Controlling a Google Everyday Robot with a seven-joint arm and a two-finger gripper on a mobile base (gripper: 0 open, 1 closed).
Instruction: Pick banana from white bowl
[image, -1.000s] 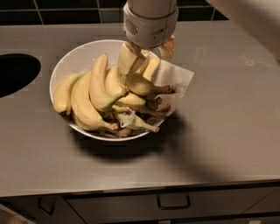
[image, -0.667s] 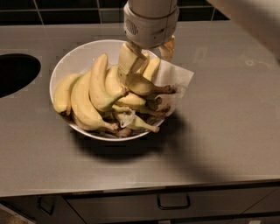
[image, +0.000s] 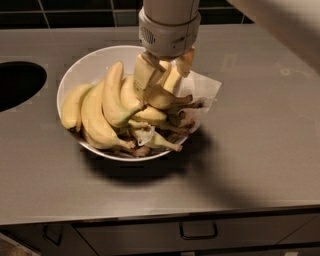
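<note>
The white bowl (image: 95, 62) stands on the grey counter, left of the middle, and holds several yellow bananas with dark stems. My gripper (image: 165, 82) reaches straight down into the bowl's right half. Its two pale fingers (image: 145, 75) stand on either side of one short curved banana (image: 167, 95) on top of the pile and are still part open. That banana still rests among the others, its brown stem pointing right. Larger bananas (image: 100, 115) lie in the bowl's left half.
A white paper sheet (image: 206, 90) sticks out from under the bananas over the bowl's right rim. A dark round opening (image: 15, 82) is cut into the counter at far left. The counter's front edge with a drawer handle (image: 198, 234) runs along the bottom.
</note>
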